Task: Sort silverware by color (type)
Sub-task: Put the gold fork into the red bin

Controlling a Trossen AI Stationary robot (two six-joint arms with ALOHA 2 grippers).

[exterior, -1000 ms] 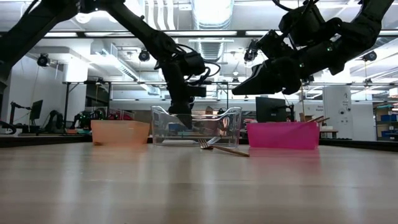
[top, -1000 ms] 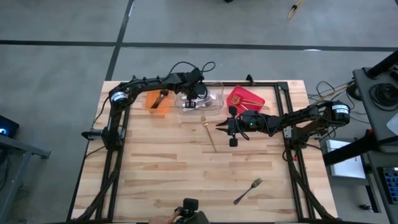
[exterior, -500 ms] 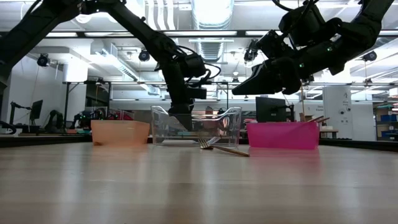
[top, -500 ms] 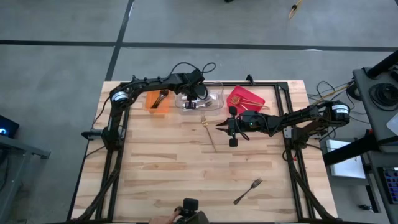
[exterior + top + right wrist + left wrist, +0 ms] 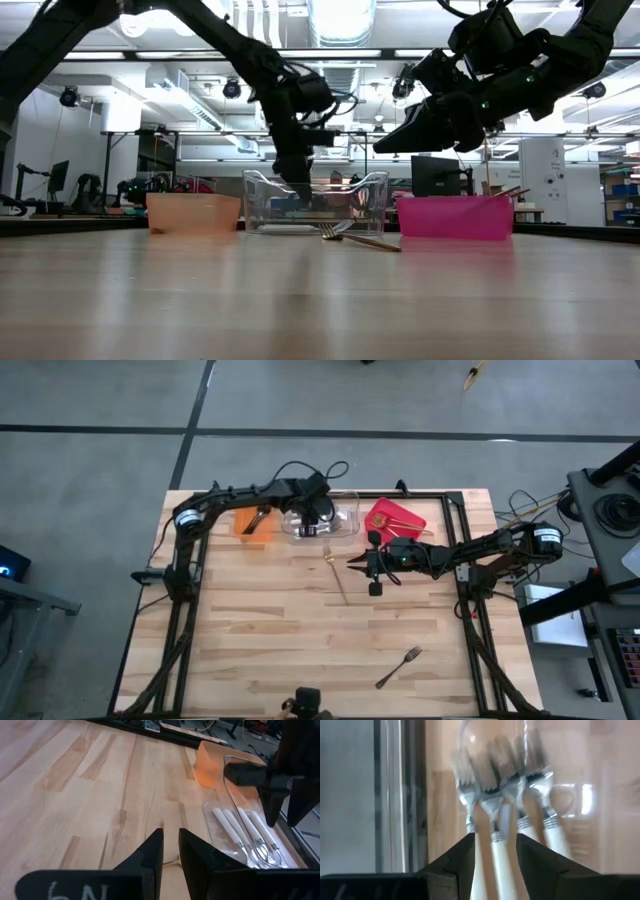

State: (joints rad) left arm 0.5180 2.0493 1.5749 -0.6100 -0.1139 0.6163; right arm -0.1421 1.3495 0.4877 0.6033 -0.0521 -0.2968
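Note:
My left gripper hangs open over the clear bin, just above several white-handled silver forks that lie side by side on the bin's floor. It touches none of them. My right gripper hovers well above the table, its fingers a narrow gap apart. It is over the handle of a gold fork that lies flat on the wood in front of the bins. Another fork lies alone near the table's near edge.
Three bins stand in a row at the far edge. The orange bin holds a dark utensil, the clear bin is in the middle, and the red bin holds gold utensils. Bare wood stretches from the gold fork to the near edge.
My left gripper has risen a little inside the clear bin and shifted slightly toward the table's right. The white-handled forks stay on the bin floor. My right arm has kept still.

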